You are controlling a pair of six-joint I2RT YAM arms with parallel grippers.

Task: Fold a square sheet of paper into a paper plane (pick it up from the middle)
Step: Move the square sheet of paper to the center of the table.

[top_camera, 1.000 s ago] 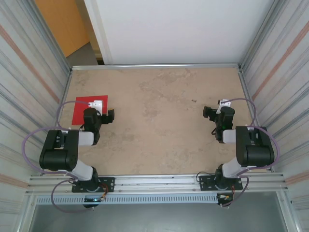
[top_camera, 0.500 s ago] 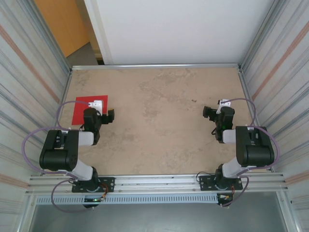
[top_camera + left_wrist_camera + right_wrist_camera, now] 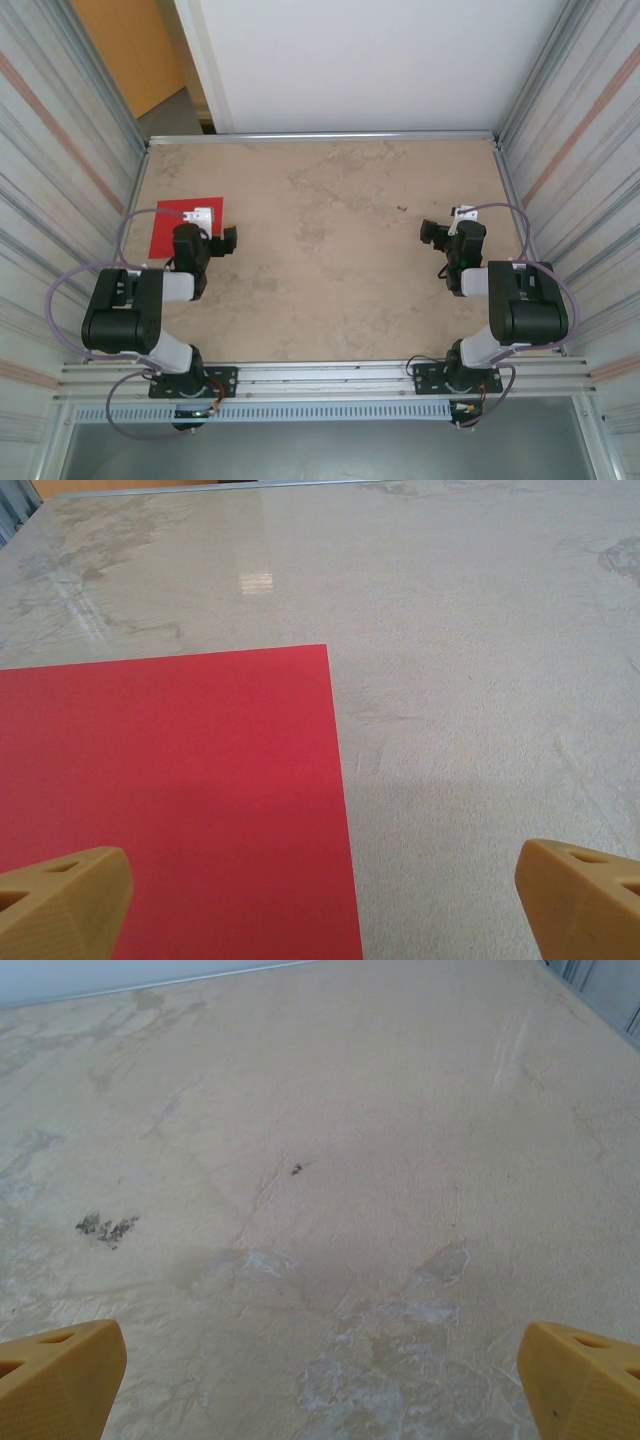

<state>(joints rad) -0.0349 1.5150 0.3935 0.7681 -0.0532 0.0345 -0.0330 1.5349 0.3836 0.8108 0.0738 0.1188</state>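
- Corrugated metal walls close in a mottled beige surface (image 3: 330,280), with a white panel behind its far edge.
- By the left edge, towards the far-left corner, the square sheet of paper (image 3: 168,230) lies flat. No fold shows on the part in sight, so I judge the task not yet begun.
- Being square, the sheet has no long axis. Its sides run about parallel to the surface's edges.
- The left pincer (image 3: 207,237) hangs over the sheet's near right part with its fingers spread wide and holding nothing.
- In the left wrist view one fingertip (image 3: 60,900) is over red paper and the other is over bare surface. The sheet's right side passes about midway between them.
- The coming move turns on that offset: the sheet's middle lies left of the pincer's centre line. A pick-up from the middle would call for a shift towards the left edge.
- The right pincer (image 3: 450,235), also spread and empty, sits near the right edge, well apart from the sheet. The left arm is plainly the nearer.
- From above, the left arm hides the sheet's near right corner.
- In the left wrist view the frame cuts off the sheet's left and near parts.
- I cannot tell how high the left fingertips stand above the paper.
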